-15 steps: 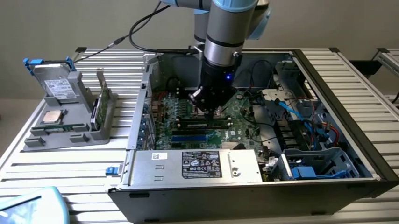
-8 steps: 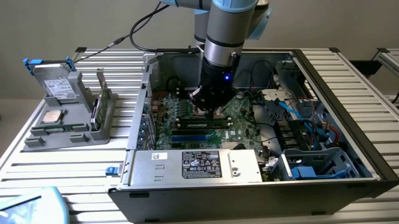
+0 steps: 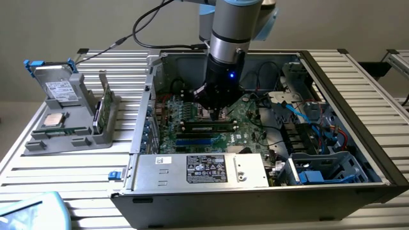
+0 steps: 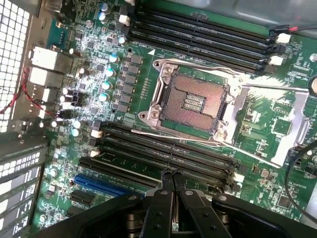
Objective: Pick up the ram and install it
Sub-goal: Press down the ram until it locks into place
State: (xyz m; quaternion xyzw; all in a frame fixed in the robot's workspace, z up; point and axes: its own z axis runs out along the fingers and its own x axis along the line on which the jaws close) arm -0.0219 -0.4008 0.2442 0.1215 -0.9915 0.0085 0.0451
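Green, light but brittle, the ram (image 3: pixel 206 127) sits at six o'clock under my gripper (image 3: pixel 214 114), jaws together; I'd touch edges only.

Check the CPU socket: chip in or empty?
Empty. The CPU socket shows its bare contact grid, with the retention frame swung open beside it.

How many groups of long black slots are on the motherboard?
2: one slot group beside the empty processor socket, a second slot group on its opposite side, by the claw. More may be hidden.
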